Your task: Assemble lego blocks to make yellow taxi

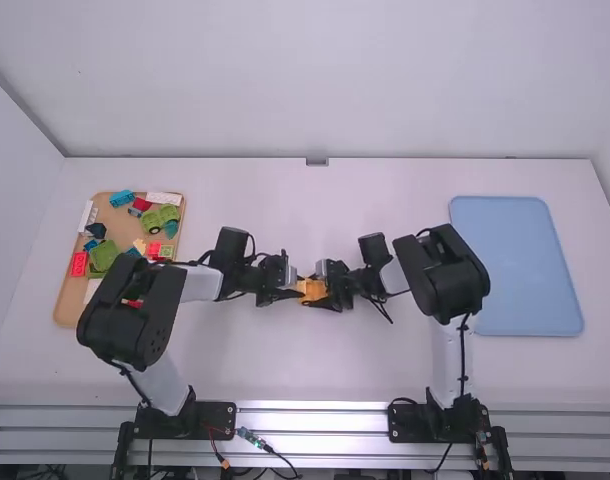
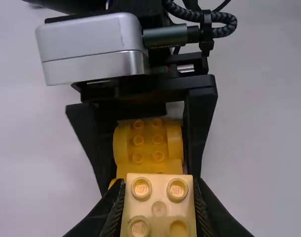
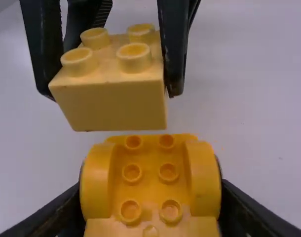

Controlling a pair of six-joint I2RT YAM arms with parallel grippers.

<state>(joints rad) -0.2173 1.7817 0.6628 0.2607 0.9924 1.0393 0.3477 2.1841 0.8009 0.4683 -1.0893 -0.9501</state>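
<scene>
Near the table's middle in the high view, my left gripper (image 1: 295, 290) and right gripper (image 1: 327, 291) face each other around yellow pieces (image 1: 311, 290). The left wrist view has my left gripper (image 2: 159, 197) shut on a pale yellow block (image 2: 159, 210), studs showing. In the right wrist view, my right gripper (image 3: 151, 197) is closing on the orange-yellow taxi body (image 3: 150, 170), a studded piece with rounded sides. The pale block (image 3: 113, 101) is held close to the body's far end; whether they touch I cannot tell.
A tan tray (image 1: 70, 302) at the left holds loose red, green, blue and white blocks, partly beneath the left arm. On the right lies a blue tray (image 1: 520, 265), its near-left side close to the right arm. White table surface surrounds the grippers.
</scene>
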